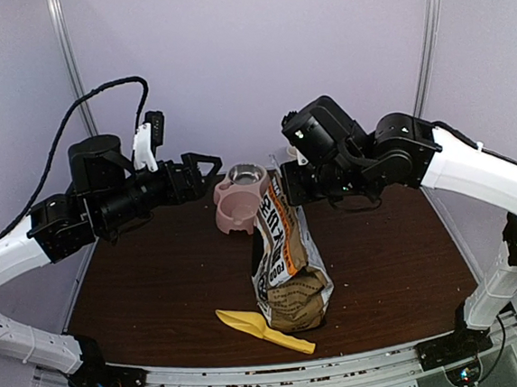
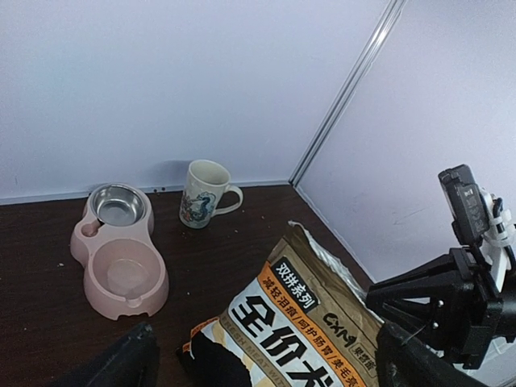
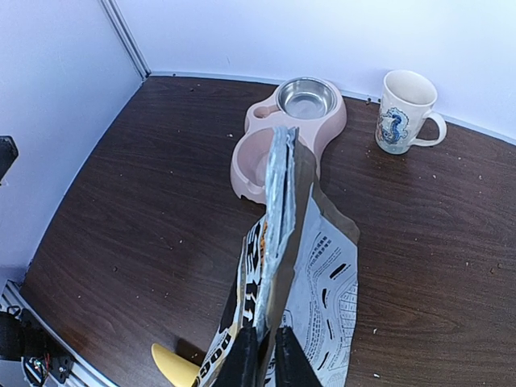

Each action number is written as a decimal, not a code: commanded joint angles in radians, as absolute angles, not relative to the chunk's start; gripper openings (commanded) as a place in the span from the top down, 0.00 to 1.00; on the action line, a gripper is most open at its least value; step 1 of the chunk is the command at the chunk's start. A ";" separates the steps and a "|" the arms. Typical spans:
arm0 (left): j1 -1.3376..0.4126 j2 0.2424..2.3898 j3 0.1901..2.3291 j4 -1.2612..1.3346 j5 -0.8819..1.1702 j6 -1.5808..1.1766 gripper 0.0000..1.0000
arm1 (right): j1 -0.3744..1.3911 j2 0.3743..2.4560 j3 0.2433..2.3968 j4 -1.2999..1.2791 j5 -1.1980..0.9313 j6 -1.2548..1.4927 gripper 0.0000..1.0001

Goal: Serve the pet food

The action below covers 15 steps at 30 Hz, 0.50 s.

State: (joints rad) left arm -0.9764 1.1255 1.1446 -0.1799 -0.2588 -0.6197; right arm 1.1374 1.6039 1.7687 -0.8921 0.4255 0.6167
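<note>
The tall pet food bag (image 1: 287, 263) stands in the middle of the table (image 1: 157, 275) and leans a little. The right gripper (image 3: 262, 355) pinches the top edge of the bag between its two fingers. The left gripper (image 1: 204, 169) hangs in the air to the left of the bag top, with its fingers spread wide and nothing in them.

No pet food shows anywhere. I think it is all inside the bag, because the top looks pressed flat and closed.

The pink double bowl (image 1: 238, 215) sits just behind the bag, a bit to the left. Its pink side is empty, and so is the steel dish (image 1: 246, 173) in its far side. The bag's thin top edge points right at this bowl. The left gripper is the nearer one to it.

A yellow scoop (image 1: 261, 329) lies flat in front of the bag, touching its bottom. A mug (image 3: 403, 109) stands behind the bag, to the right.

To get food out, I think the bag top must be pulled open first.
</note>
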 commanded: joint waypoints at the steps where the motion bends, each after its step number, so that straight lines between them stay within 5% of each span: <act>1: -0.980 1.104 1.141 -0.132 -0.274 -0.622 0.04 | 1.130 1.630 1.798 -0.964 0.455 0.645 0.90; 15: -0.980 1.095 1.144 -0.135 -0.272 -0.626 0.03 | 1.085 1.596 1.722 -0.921 0.373 0.669 0.90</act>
